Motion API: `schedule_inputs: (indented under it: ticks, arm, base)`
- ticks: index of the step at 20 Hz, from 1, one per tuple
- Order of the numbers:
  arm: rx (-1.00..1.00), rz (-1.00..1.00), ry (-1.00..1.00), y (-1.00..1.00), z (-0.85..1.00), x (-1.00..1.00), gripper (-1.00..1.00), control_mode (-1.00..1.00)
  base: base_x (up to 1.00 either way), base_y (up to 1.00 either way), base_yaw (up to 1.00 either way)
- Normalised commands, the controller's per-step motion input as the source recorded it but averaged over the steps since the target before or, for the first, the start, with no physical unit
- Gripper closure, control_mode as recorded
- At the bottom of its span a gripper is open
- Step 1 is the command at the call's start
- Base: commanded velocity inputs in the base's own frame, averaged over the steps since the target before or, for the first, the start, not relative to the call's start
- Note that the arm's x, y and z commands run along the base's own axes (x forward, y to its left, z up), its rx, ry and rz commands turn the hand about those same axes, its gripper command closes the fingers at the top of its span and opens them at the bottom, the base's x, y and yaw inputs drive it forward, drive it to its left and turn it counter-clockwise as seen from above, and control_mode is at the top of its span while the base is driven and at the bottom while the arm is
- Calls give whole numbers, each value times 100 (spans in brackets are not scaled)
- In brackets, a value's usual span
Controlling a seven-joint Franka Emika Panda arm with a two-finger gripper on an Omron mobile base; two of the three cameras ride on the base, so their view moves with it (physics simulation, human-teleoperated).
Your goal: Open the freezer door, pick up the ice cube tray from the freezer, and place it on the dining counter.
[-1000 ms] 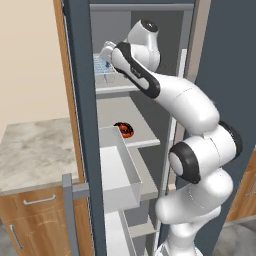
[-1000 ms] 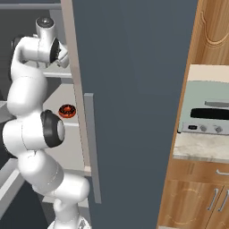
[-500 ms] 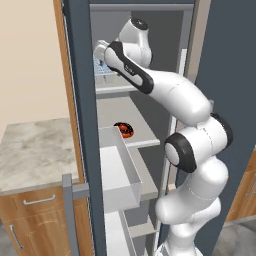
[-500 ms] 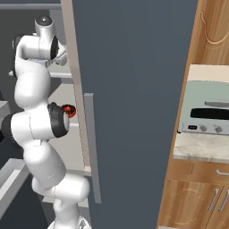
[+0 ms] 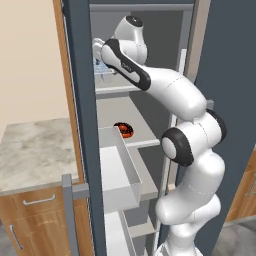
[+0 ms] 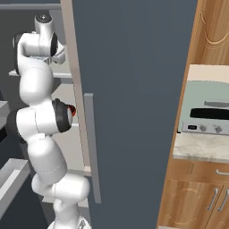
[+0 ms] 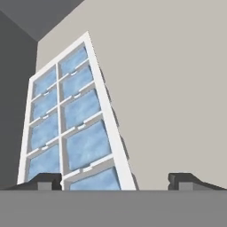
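Your arm has reached deeper into the freezer over the last second; a second ago the wrist sat lower and further out, and now the hand is tucked over the upper shelf, pressed toward its left side. The base has not driven; both base views frame the same scene as before, so this is the arm's own move.

The tray lies flat on that shelf, close under the hand; in the hand view its pale grid of blue pockets runs away from the gripper, and its near end reaches under the left fingertip and is well clear of the other. In the left base view you can just make out the tray beside the hand.

The claw is spread wide with nothing in it; the tips have narrowed only slightly, so I judge the closing has barely begun and no grip is made yet.

The door stands open, so that step is done; the red-and-black item waits on the shelf below, untouched. Shift toward centre before you clench; the counter placement is all ahead.
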Motion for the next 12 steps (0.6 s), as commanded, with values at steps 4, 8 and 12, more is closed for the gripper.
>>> schedule_inputs:
  ticks: [4, 8, 12]
  arm:
    - [6, 0, 0, 17, -39, -2, 100, -100]
    - [4, 0, 0, 12, -26, 0, 100, -100]
    - [0, 0, 0, 10, -3, -9, 100, -100]
  base:
    - [0, 0, 0]
    - [0, 0, 0]
    - [0, 0, 0]
